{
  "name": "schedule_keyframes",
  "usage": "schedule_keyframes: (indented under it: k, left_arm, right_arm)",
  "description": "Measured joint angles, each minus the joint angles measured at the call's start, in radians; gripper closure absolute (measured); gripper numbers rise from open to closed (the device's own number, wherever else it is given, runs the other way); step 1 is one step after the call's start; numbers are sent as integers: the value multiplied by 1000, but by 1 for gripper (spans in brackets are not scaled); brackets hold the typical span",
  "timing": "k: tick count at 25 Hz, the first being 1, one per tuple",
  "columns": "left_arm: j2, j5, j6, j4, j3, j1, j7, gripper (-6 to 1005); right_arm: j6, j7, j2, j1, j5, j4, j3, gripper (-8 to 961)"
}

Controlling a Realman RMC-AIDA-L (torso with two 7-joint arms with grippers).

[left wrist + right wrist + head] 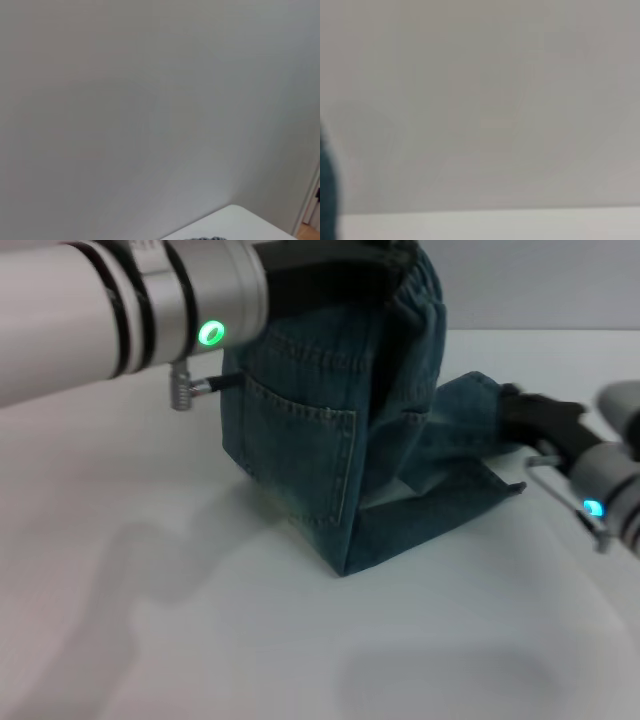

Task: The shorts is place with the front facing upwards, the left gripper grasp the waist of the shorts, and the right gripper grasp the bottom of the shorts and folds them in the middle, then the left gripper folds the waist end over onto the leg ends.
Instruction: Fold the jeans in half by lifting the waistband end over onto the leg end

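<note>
The blue-green denim shorts (330,430) hang lifted by their puckered waist (425,295), a stitched pocket (300,450) facing me. My left gripper (335,280), black on a thick white and silver arm with a green light, is shut on that waist high above the table. The legs trail down and to the right, folded along the table. One flat hem (490,485) lies on the table; the other leg end (480,390) runs into my right gripper (515,410), low at the right and shut on it. A dark sliver of the shorts (325,195) edges the right wrist view.
The white table (200,620) spreads around the shorts, with its far edge near the grey wall (540,280). The left wrist view holds mostly wall and a table corner (235,222).
</note>
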Motion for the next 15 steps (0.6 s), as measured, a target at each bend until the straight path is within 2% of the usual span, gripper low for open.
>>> schedule_keyframes:
  k: [1,2,5,6,9,11,13,14,15]
  left_arm:
    - [0,0,0,0,0,0,0,899]
    - [-1,-3,26,18,23,-7,3,899]
    - [-1,-10,51,31,40,-10,4,899]
    - [-1,-23,92,58,70,-17,5,899]
    - [-1,-23,92,58,70,-17,5,895]
    - [-3,-89,218,166,170,-63,31,892]
    - [-3,-89,218,166,170,-63,31,889]
    - [-3,-101,265,205,197,-79,41,887]
    - [-4,-110,382,304,277,-123,80,886]
  right_arm:
    - [-2,-55,0,-63,-11,49,46,953]
    - [-2,-55,0,-63,-11,49,46,953]
    - [3,-89,4,-144,-54,120,82,953]
    - [6,-91,6,-161,-73,139,85,953]
    - [9,-92,13,-206,-120,174,83,953]
    - [11,-93,15,-227,-131,194,78,953]
    - [12,-94,14,-287,-141,247,76,954]
    - [12,-94,14,-287,-141,247,76,954]
    - [11,-94,14,-315,-150,269,76,954]
